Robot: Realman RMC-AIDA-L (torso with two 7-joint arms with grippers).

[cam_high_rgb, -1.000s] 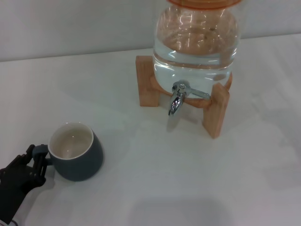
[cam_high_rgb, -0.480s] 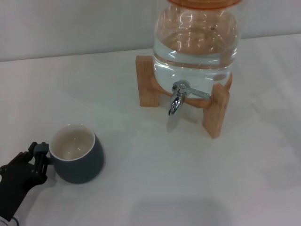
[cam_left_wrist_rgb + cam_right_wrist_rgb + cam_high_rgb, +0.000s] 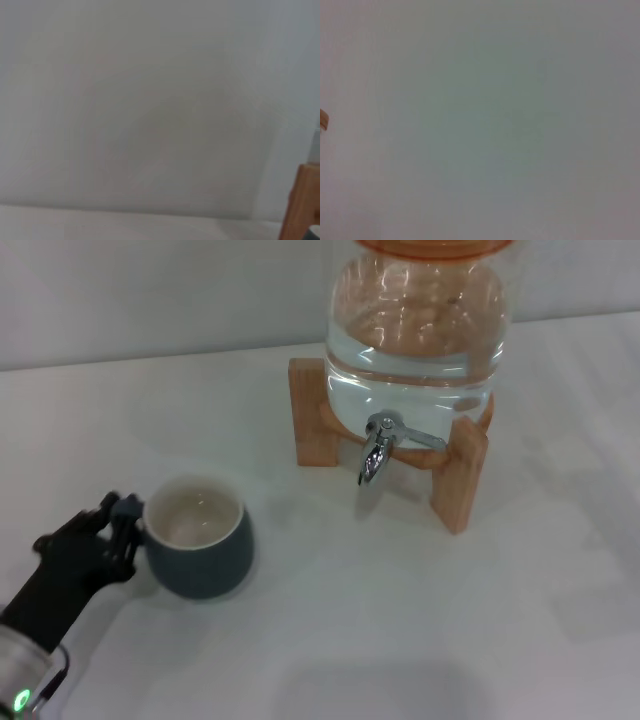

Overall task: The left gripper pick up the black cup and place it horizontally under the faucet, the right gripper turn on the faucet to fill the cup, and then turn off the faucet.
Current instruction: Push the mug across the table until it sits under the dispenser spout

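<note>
Slate-black outside and cream-white inside, the squat rounded black cup [image 3: 197, 538] has been carried up and to the right across the white counter [image 3: 400, 640] since a second ago, and is now noticeably nearer the small shiny chrome faucet [image 3: 376, 450], though still well apart from it. The cup is held upright by its small loop handle, on which the black multi-jointed fingers [image 3: 118, 522] of the left gripper [image 3: 112, 530] are clenched. Whether the cup is lifted clear of the counter or slid along it cannot be told. The transport step is judged to be under way: the cup must yet be brought under the downward spout, before the big clear glass jar [image 3: 420, 330] on its wooden stand [image 3: 462, 480]. The right gripper is not seen in any view, and the faucet's lever is untouched.
</note>
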